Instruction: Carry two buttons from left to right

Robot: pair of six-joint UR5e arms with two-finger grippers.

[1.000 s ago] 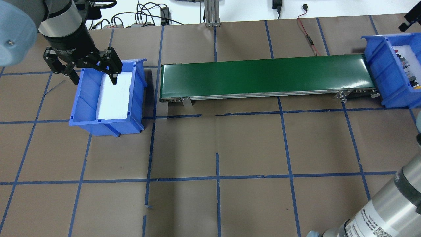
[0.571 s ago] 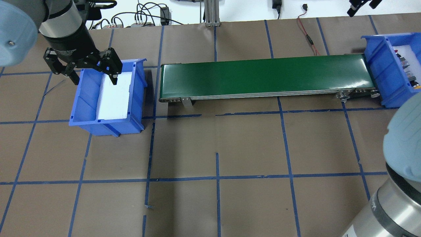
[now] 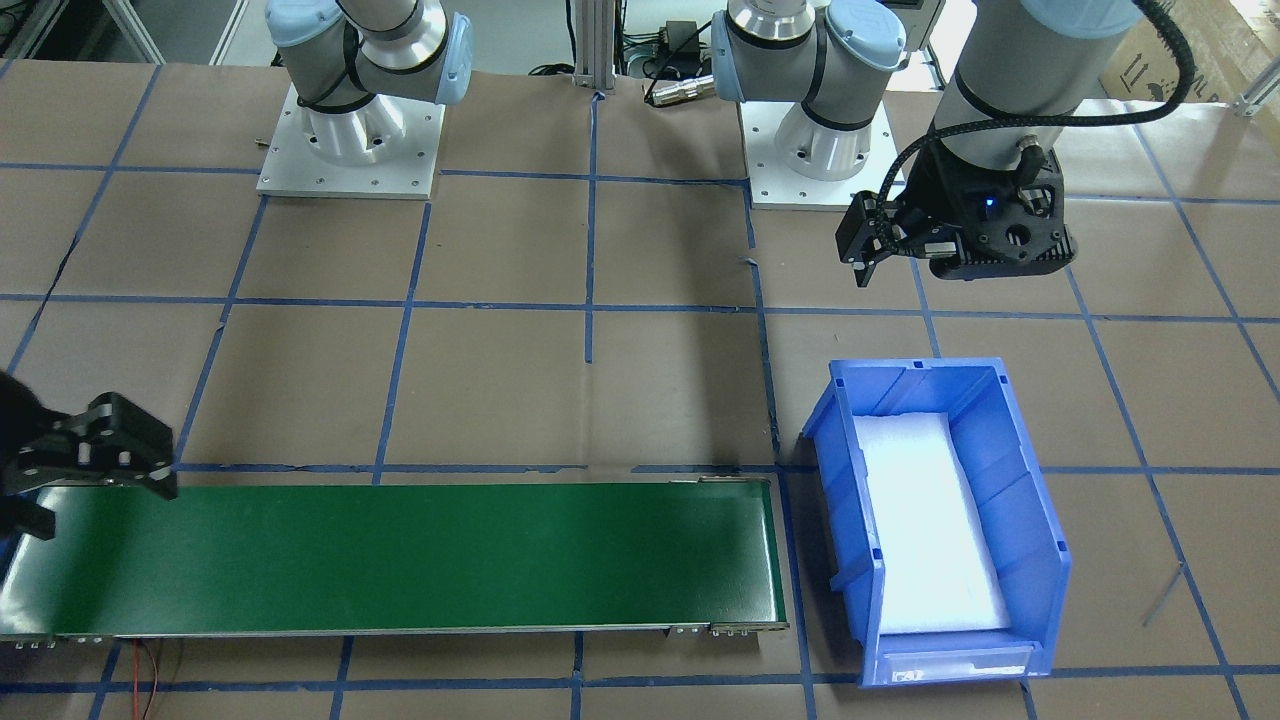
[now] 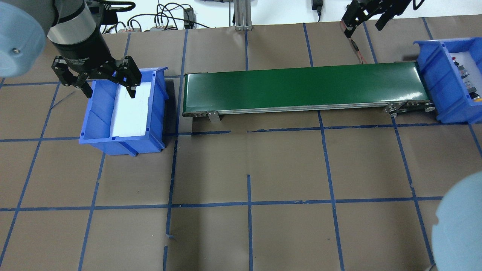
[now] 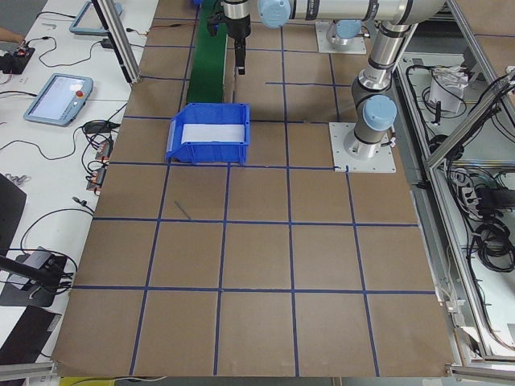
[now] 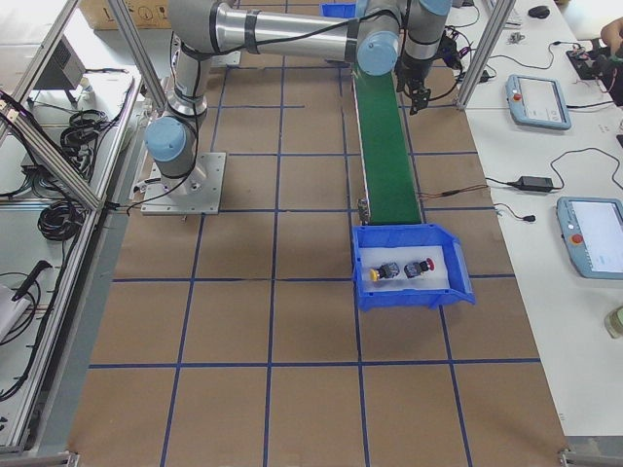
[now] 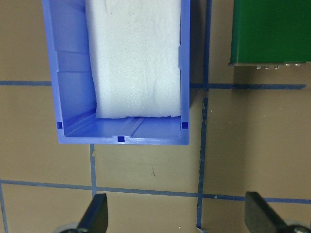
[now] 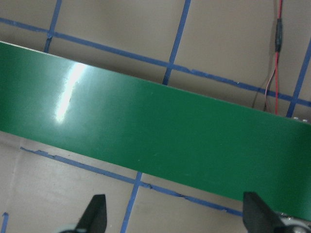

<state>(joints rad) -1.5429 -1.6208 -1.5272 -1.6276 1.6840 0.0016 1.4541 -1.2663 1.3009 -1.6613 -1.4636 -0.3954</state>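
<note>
Going from the robot's left across the overhead view, find the left claw (image 4: 109, 90) hanging over the far end of the left bin (image 4: 124, 145), with jaws spread wide and gripping nothing. See only the white foam liner (image 4: 130, 113) inside that bin.

Next, meet the green belt (image 4: 301, 84), with its long axis running straight left-to-right between the two bins and a glossy top.

Then spot the right claw (image 4: 365, 22) high above the belt's right part, looking straight down on the belt in its wrist view. Also spread wide, gripping nothing.

Finally reach the right bin (image 4: 429, 86) at the belt's right end, holding the yellow button (image 6: 384, 273) and the red button (image 6: 420, 267) on foam, just beside each other. Apparently lying on their sides, caps pointing apart, long axes crosswise to the belt; can't confirm at this size.

Puts both to the right of the right claw and well below it. Right arm nearer by far, left claw well apart at the other end.

Reads as transport done; expect only a retreat, with plenty of room overhead.

Below it all, have a flat brown-paper counter (image 4: 286, 169) marked with a blue tape grid (image 4: 248, 203).
</note>
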